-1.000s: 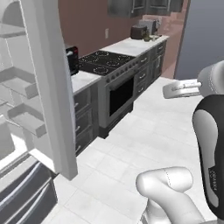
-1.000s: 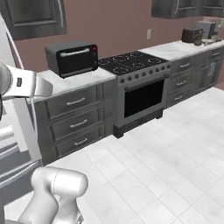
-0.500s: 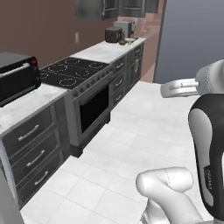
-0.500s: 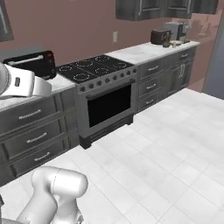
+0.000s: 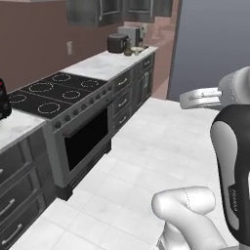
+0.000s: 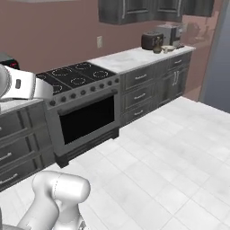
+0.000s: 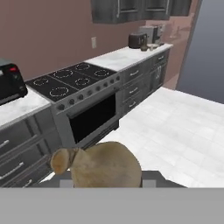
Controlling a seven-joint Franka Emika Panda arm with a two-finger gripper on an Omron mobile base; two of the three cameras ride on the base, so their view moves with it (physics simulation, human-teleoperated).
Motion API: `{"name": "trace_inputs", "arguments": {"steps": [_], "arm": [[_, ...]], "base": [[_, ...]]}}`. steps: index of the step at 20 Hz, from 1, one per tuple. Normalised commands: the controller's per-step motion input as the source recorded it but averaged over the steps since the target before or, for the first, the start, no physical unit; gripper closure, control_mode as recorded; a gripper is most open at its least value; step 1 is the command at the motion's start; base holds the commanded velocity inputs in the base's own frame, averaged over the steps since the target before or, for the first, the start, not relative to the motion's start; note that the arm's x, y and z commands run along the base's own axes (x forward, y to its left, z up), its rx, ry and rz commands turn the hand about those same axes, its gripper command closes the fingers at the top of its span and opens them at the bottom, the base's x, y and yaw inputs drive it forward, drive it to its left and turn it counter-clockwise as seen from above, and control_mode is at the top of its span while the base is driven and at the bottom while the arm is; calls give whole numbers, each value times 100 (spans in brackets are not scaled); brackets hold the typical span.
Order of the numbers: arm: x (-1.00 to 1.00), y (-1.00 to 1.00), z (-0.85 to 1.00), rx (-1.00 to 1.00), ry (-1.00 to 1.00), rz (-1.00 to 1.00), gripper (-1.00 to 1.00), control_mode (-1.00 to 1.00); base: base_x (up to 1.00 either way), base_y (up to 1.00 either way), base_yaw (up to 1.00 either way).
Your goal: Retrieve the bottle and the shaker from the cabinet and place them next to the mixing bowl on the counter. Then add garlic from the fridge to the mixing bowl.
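Item one, nearest you: garlic (image 7: 106, 165), a tan bulb pinched in the gripper (image 7: 106, 183) (fingertips hidden behind it). Beyond it, ahead and left: stove (image 7: 74, 83) with its dark oven door. Farthest, ahead and right on the counter (image 7: 124, 54): toaster (image 7: 136, 40), small bowl (image 7: 152, 45).

Small lettering on the arm (image 5: 233, 195) — probably a brand — is too blurred to read.
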Motion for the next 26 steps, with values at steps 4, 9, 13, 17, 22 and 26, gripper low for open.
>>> {"name": "trace_inputs", "arguments": {"steps": [4, 9, 13, 17, 22, 26], "arm": [[0, 0, 0, 0, 0, 0, 100, 100], [0, 0, 0, 0, 0, 0, 100, 100], [0, 0, 0, 0, 0, 0, 100, 100], [0, 0, 0, 0, 0, 0, 100, 100], [0, 0, 0, 0, 0, 0, 100, 100], [0, 0, 0, 0, 0, 0, 100, 100]], "base": [[100, -100, 5], [98, -100, 6], [81, -100, 13], [75, -100, 17], [73, -100, 19], [64, -100, 13]]}}
